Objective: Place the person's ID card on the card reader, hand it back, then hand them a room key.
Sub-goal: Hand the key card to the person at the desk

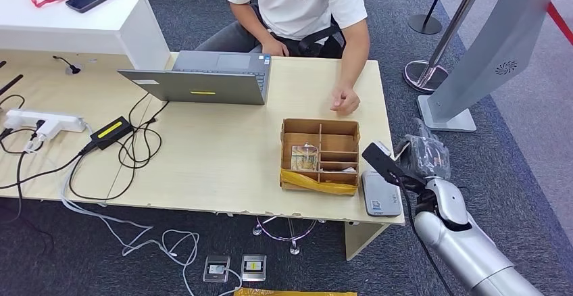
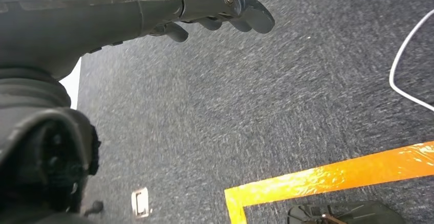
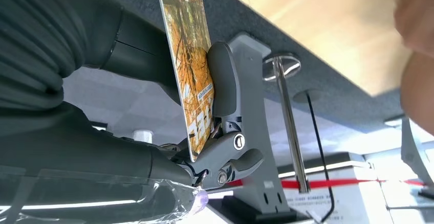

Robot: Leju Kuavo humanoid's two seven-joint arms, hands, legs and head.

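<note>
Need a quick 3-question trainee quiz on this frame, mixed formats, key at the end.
1. True or false: the right hand holds an orange printed card.
2. Multiple choice: the grey card reader sits A) beside the wooden divider box at the table's near right corner, B) on the laptop, C) on the floor.
3. Fill in: the left hand hangs over the ____.

Key: 1 true; 2 A; 3 carpet.
</note>
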